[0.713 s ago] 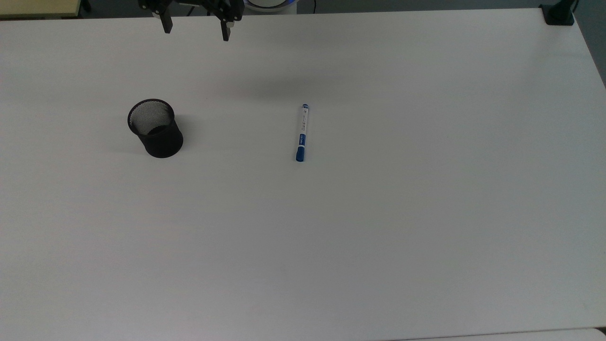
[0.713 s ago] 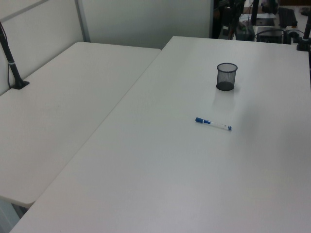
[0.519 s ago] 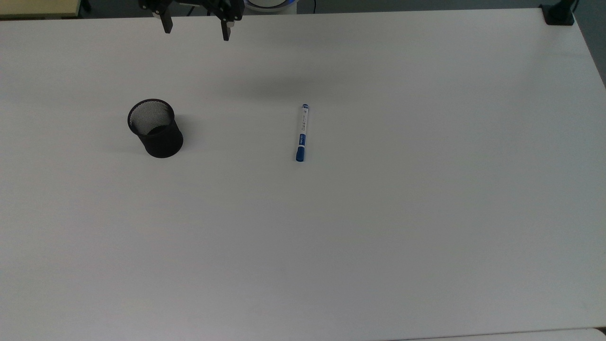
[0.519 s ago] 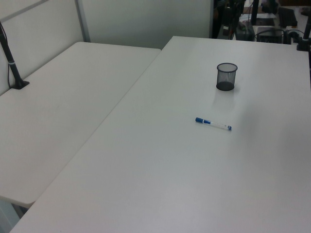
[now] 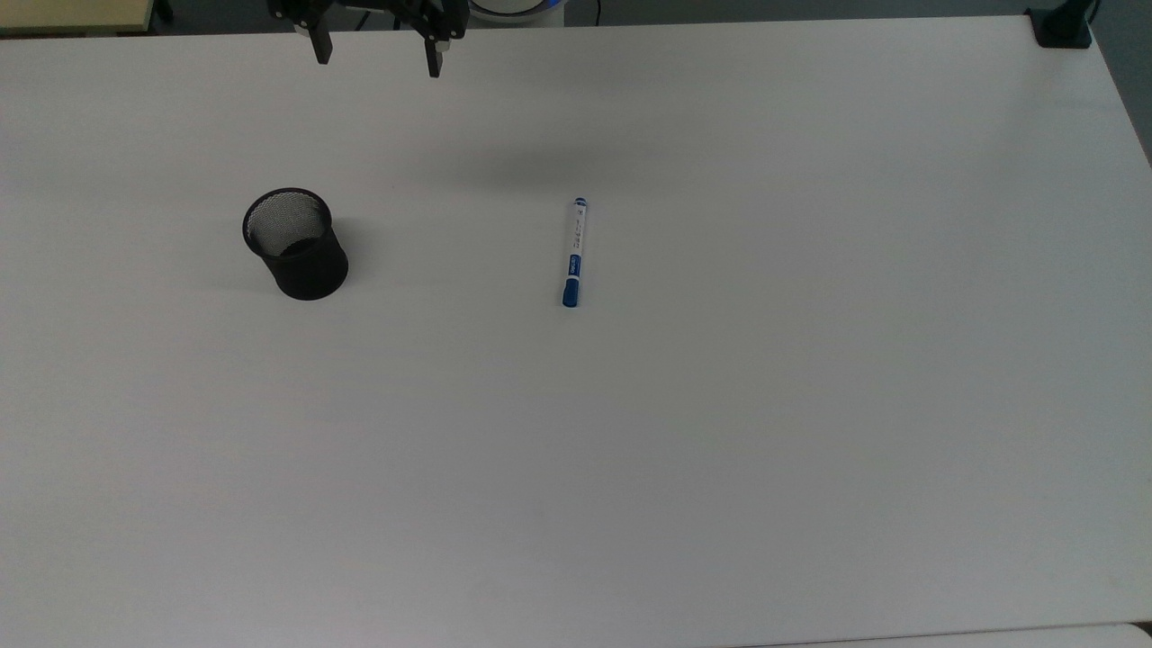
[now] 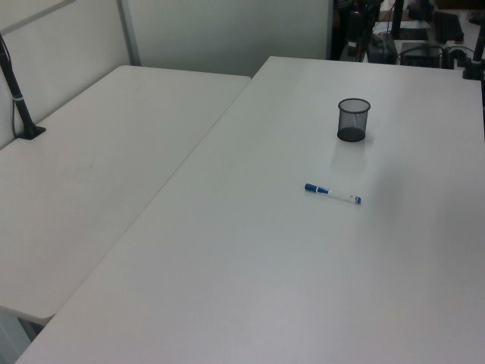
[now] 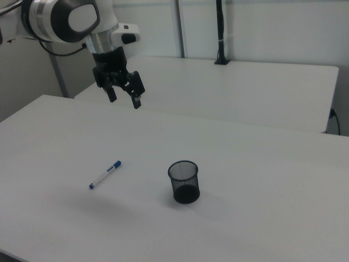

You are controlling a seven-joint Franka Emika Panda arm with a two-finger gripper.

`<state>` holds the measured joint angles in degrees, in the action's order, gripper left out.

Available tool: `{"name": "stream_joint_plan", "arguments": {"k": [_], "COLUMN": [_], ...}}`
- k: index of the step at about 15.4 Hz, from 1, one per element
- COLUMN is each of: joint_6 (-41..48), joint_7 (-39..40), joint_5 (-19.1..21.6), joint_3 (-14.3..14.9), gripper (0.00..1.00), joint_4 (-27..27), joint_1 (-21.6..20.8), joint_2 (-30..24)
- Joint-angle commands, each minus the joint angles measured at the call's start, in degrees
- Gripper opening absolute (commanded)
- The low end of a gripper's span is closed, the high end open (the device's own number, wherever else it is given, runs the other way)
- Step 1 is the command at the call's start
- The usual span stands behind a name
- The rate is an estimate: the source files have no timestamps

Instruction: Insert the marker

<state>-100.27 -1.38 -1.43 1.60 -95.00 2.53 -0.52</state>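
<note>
at the middle of the top view, on the white table (image 5: 720,450), the slim white marker with a blue cap (image 5: 574,253) lies flat, well apart from the black two-finger gripper (image 5: 378,56) at the upper left edge of the frame. its fingers (image 7: 136,101) stand spread apart, holding nothing, raised above the tabletop. a black mesh cup (image 5: 296,243) stands upright left of the marker, well apart from it; bare table lies between them.

A white table (image 5: 720,450) carried a marker (image 5: 573,253) lying flat and a black mesh cup (image 5: 296,243) standing upright, well apart from each other.
</note>
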Motion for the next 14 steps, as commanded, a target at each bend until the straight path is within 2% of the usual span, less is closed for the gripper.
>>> {"name": "stream_joint_plan", "arguments": {"k": [1,8,14], "joint_6": [1.0,2.0,2.0], "joint_7": [1.2,1.8,12.8], "joint_5": [1.1,1.1,0.2], "joint_3": [0.1,0.0,0.0], "gripper": [1.0,1.0,1.0], "joint_4": [-0.5,-0.5,-1.5], "joint_1": [-0.2,-0.2,-0.2], "joint_2": [-0.7,-0.7,0.2]}}
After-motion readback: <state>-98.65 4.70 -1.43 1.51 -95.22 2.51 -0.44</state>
